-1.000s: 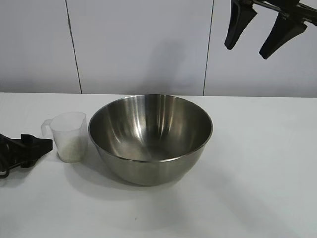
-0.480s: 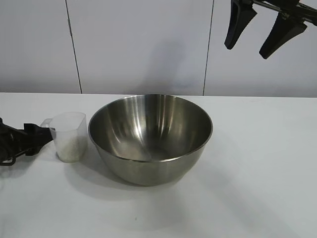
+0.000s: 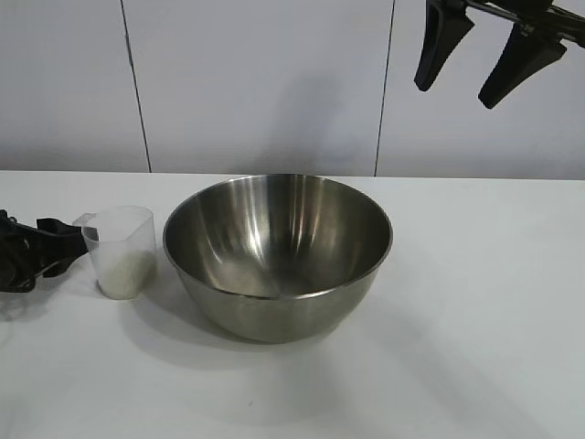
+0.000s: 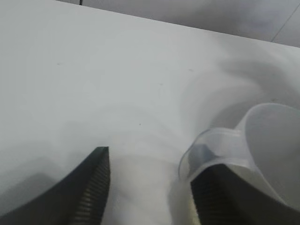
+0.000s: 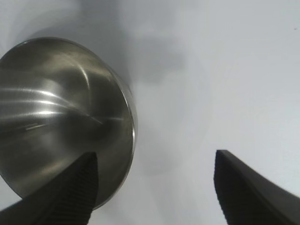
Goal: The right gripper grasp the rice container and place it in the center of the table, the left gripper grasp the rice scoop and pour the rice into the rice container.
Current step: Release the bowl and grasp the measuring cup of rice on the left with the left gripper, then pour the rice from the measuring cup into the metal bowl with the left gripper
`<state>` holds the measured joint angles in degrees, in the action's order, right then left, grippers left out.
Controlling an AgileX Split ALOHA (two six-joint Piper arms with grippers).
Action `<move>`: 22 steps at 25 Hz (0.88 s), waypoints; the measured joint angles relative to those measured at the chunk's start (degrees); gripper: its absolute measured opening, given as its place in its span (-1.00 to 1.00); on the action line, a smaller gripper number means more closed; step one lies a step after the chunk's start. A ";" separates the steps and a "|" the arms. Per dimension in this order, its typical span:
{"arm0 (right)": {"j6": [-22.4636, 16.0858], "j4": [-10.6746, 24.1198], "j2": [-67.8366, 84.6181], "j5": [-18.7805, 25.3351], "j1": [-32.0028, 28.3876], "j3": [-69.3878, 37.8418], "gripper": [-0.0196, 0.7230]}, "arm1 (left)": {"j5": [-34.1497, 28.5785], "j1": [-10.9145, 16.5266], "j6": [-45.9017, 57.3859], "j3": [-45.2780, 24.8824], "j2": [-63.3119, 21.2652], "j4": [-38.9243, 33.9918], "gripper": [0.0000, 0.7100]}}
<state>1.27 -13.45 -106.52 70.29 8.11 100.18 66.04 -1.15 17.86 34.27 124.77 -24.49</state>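
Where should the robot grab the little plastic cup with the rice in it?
By its short side handle, coming in low from the left, probably. On the rice scoop the handle sticks out away from the rice container, so that side is free. The left end effector is already there, open, one finger just beneath the handle.

Left gripper [image 4: 147, 187] low over white table [image 4: 93, 79], fingers [image 4: 93, 187] spread apart, ribbed inner pads showing. Rice scoop [image 4: 262, 145] (translucent, whitish) just beside one finger; its short handle [image 4: 211, 143] juts into gap between fingers, one fingertip right at handle. Other finger apart, over bare table.
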 joint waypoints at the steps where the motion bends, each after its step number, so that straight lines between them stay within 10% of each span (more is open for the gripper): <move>1: 0.00 0.00 0.00 -0.06 0.00 0.00 0.36 | 0.00 0.00 0.00 0.00 0.00 -0.31 -0.56; 7: 0.05 0.00 0.00 -0.75 0.00 0.00 0.36 | -0.32 0.00 -0.91 0.00 -2.72 -0.51 -0.96; 22: 0.10 0.00 0.00 -0.82 0.00 0.00 0.36 | -3.06 0.00 -6.07 0.00 -12.72 -9.09 -0.97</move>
<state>1.37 -13.45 -106.52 69.47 8.11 100.18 62.98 -1.15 11.79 34.27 112.06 -33.58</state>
